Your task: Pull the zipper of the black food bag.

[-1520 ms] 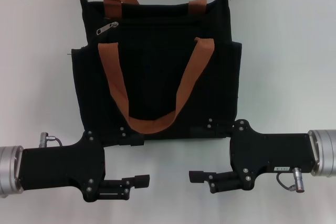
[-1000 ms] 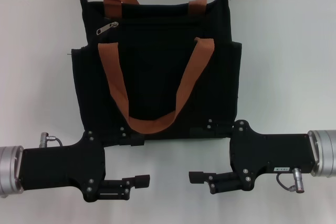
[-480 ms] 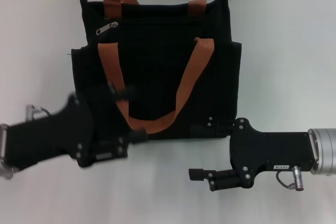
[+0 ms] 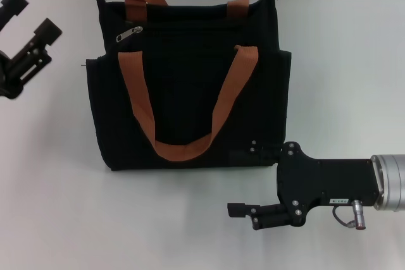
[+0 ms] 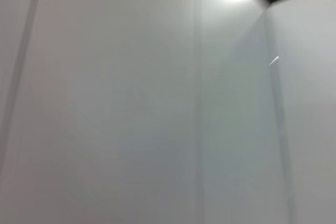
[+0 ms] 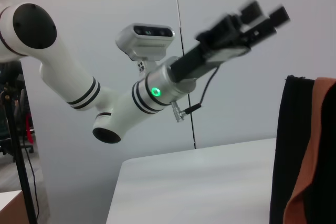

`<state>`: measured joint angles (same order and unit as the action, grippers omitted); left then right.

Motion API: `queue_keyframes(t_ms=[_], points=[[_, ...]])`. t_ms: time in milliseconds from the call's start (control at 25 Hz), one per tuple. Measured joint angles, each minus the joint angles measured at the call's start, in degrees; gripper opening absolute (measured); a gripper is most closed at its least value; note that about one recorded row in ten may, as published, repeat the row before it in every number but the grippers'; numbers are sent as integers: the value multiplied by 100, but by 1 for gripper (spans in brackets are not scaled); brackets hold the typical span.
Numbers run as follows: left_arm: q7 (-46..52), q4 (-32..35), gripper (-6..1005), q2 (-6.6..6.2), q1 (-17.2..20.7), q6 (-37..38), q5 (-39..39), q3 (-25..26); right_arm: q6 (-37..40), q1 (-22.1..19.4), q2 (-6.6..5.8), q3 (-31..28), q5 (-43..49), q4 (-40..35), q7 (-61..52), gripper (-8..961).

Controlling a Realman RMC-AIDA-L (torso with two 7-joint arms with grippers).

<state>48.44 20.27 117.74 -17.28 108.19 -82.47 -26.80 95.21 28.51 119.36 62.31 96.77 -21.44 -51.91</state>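
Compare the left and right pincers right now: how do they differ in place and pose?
The left pincer is raised at the far left, level with the bag's top, fingers spread; the right pincer sits low near the bag's bottom right corner, pointing left. The left is nearer the zipper than the right. Neither touches the bag.

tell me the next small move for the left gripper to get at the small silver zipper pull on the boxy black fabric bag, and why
Probably bring the left gripper across toward the small silver zipper pull. The gripper is raised, open and empty, well off the boxy black fabric bag, while the pull lies untouched near the bag's top corner on that side. The right gripper sits near the bag's bottom edge.
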Motion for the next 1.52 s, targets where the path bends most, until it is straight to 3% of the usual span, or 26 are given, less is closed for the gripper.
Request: queue_keyframes(t_ms=[40,80,240,480,640,880,1040,1240,1520], points=[[-17,27,692,-105,-3,-495,-63,-4,-3,1,0,0,0,0,2,773],[-17,27,690,-105,-3,-495,-63,-4,-3,1,0,0,0,0,2,772],[-171,64,682,-340,-144,-1533,-614,-83,-3,8,-3,0,3,0,-9,767],[-313,206,669,-360,-339,-1855,-1506,-83,-3,11,-12,-5,1,-4,-21,760],[-316,401,661,-259,-550,-1868,-2124,-87,-14,14,-18,-33,-2,-20,-26,756],[-385,483,649,-176,-771,-2233,-2324,-69,-90,38,-18,-37,-2,-43,-41,748],[-806,486,641,-67,-825,-2522,-2011,289,-126,87,-18,-44,-9,-45,-53,744],[-1104,453,631,-53,-806,-2512,-1537,339,-149,155,-18,-105,-16,-54,-97,738],[-1328,443,617,11,-816,-2500,-1495,268,-180,186,-18,-139,-19,-55,-111,729]])
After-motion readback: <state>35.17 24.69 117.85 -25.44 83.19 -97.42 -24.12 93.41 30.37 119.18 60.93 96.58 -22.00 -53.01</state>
